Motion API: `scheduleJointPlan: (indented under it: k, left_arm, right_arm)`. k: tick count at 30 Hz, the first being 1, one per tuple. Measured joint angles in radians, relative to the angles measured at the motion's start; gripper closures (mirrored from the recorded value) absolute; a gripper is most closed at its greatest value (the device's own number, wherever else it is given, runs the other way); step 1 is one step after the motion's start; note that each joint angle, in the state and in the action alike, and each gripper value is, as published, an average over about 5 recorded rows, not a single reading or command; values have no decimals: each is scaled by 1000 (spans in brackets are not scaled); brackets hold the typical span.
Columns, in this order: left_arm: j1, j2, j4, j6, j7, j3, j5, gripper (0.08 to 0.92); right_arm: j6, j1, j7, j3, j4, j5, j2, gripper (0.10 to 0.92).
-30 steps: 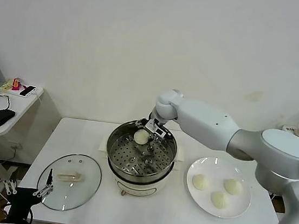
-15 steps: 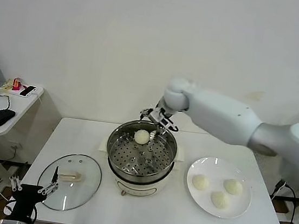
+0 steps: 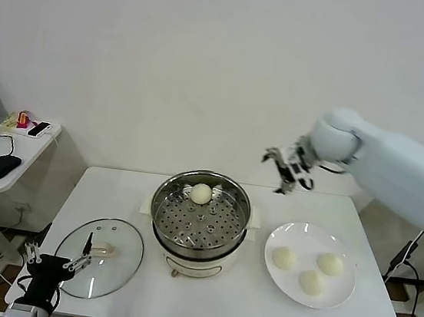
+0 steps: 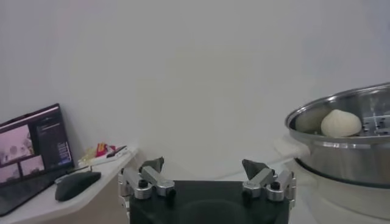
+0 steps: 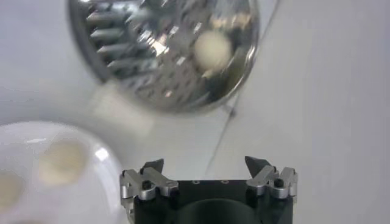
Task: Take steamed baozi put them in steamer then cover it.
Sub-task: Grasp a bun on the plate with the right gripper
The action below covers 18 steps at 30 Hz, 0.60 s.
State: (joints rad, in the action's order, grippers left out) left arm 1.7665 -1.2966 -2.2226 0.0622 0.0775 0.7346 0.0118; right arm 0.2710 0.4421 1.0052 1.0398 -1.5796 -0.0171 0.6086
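Head view: a white table (image 3: 201, 308) holds the steamer (image 3: 200, 220) at its centre, with one baozi (image 3: 201, 193) resting on the perforated tray toward the far rim, and three more baozi (image 3: 309, 268) on a white plate (image 3: 274, 243) to the robot's right. The right gripper (image 3: 288, 169) hangs in the air above the table between steamer and plate, jaws spread and holding nothing. The glass cover (image 3: 99, 257) lies flat on the table left of the steamer, and the left gripper (image 3: 57, 262) is raised above its near edge, jaws spread wide and empty.

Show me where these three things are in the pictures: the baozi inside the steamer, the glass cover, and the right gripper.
baozi in the steamer (image 3: 201, 193), head view, middle of the bun.
glass cover (image 3: 119, 251), head view, bare glass beside the handle.
right gripper (image 3: 288, 171), head view, midway between its open fingertips.
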Motion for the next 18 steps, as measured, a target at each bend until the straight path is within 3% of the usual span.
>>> scheduleJointPlan:
  k: [8,18]
  left_arm:
    - [-18,5,24,5,-2,-9,0,177]
    - [-10,-3,39,8,-2,4,-9,177]
  right_arm:
    - [47,-217,-11,-117,-35,40,-92,203]
    - [88,-456,-6,-246,-7,96,-85,203]
